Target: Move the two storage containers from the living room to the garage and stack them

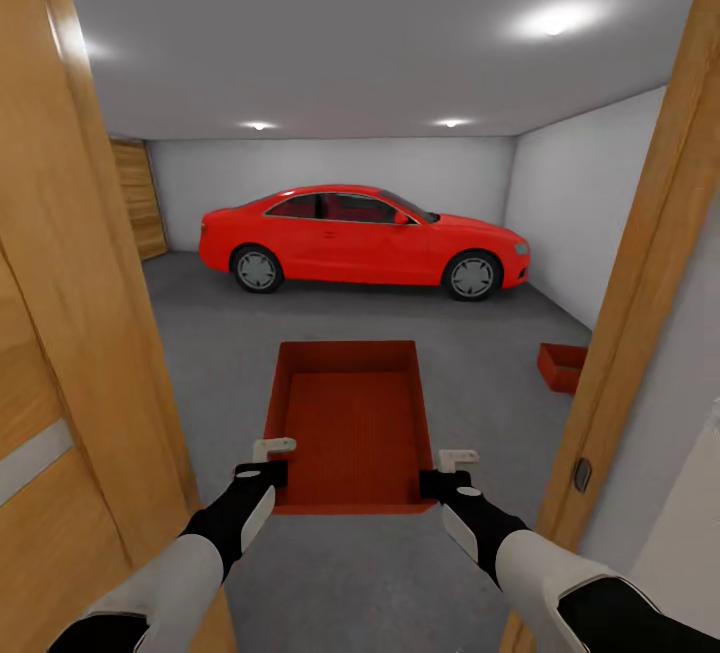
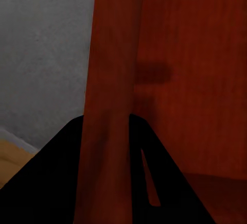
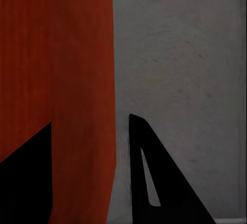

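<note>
Between the two arms, in the doorway to the garage [image 1: 590,223], a red-orange storage container [image 1: 350,423] is carried open side up and level over the dark grey floor [image 1: 400,573]. The left claw [image 1: 268,461] is clamped on its near left wall and the right claw [image 1: 452,470] on its near right wall. In each wrist view that thin wall runs between the two black fingers [image 2: 154,183], which pinch it from inside and out. Holding opposite walls presumably keeps the bin from tipping and leaves its underside free for stacking.

The second container [image 1: 562,366] rests on the floor by the right wall, partly hidden by the right door frame [image 1: 640,303]. Judged from this layout, it is the likely base for the stack, and the carried bin must go forward and to the right to reach it.

A wooden door leaf [image 1: 60,353] stands close on the left and the frame close on the right, so the elbows have little side room while passing. A red car [image 1: 360,243] is parked across the back, well apart from both bins. A wood-slat door [image 1: 138,198] shows at far left.
</note>
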Controlling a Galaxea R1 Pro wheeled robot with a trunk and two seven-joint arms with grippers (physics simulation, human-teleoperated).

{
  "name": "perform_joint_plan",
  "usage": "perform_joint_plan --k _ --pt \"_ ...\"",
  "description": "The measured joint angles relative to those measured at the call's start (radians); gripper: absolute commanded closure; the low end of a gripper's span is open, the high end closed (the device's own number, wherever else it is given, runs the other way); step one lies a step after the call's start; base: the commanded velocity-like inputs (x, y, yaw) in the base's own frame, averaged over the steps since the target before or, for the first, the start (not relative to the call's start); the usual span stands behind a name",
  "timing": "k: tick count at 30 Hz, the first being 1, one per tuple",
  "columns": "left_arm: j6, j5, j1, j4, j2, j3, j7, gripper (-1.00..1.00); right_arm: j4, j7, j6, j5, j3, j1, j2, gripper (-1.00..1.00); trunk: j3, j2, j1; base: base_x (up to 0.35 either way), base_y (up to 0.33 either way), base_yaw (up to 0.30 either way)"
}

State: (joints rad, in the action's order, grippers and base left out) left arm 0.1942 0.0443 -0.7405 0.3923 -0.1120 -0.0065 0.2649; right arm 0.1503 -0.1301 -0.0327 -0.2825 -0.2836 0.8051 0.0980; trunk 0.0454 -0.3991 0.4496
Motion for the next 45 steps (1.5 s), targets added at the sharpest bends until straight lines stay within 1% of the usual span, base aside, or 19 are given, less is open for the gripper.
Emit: perform_joint_plan --k 4,8,11,19,25,29,45 --pt "0.000 0.000 0.000 0.000 0.000 0.000 0.000 1.00 0.000 0.000 0.000 0.000 0.000 0.000 0.000 1.00 0.000 0.000 0.000 0.003 0.002 -0.212" --pt "0.000 -0.002 0.000 0.001 -0.004 0.000 0.006 1.00 0.000 0.005 -0.001 -0.001 0.000 0.000 -0.003 1.00 0.000 0.000 0.000 0.000 0.000 -0.056" --pt "0.000 -0.002 0.000 0.001 0.001 0.002 -0.002 1.00 0.000 -0.001 -0.001 -0.001 -0.001 0.000 0.001 1.00 0.000 0.000 0.000 0.000 0.000 -0.013" --pt "0.000 -0.001 0.000 0.000 0.000 0.002 -0.001 1.00 0.000 0.000 0.000 0.000 0.000 0.000 0.000 1.00 0.000 0.000 0.000 0.013 0.000 -0.001" --pt "0.001 -0.002 0.000 0.001 -0.007 0.000 0.009 1.00 -0.001 0.008 -0.001 -0.001 0.001 0.000 -0.006 1.00 0.000 0.000 0.000 0.230 0.114 0.000" --pt "0.000 -0.002 0.000 0.001 0.001 0.002 -0.002 1.00 -0.001 -0.001 -0.001 -0.001 -0.001 0.000 0.001 1.00 0.000 0.000 0.000 0.163 0.086 0.000" --pt "0.000 -0.002 0.000 0.001 -0.001 0.002 0.000 1.00 0.000 0.001 -0.001 -0.001 0.000 0.000 0.000 1.00 0.000 0.000 0.000 0.018 0.005 0.000"
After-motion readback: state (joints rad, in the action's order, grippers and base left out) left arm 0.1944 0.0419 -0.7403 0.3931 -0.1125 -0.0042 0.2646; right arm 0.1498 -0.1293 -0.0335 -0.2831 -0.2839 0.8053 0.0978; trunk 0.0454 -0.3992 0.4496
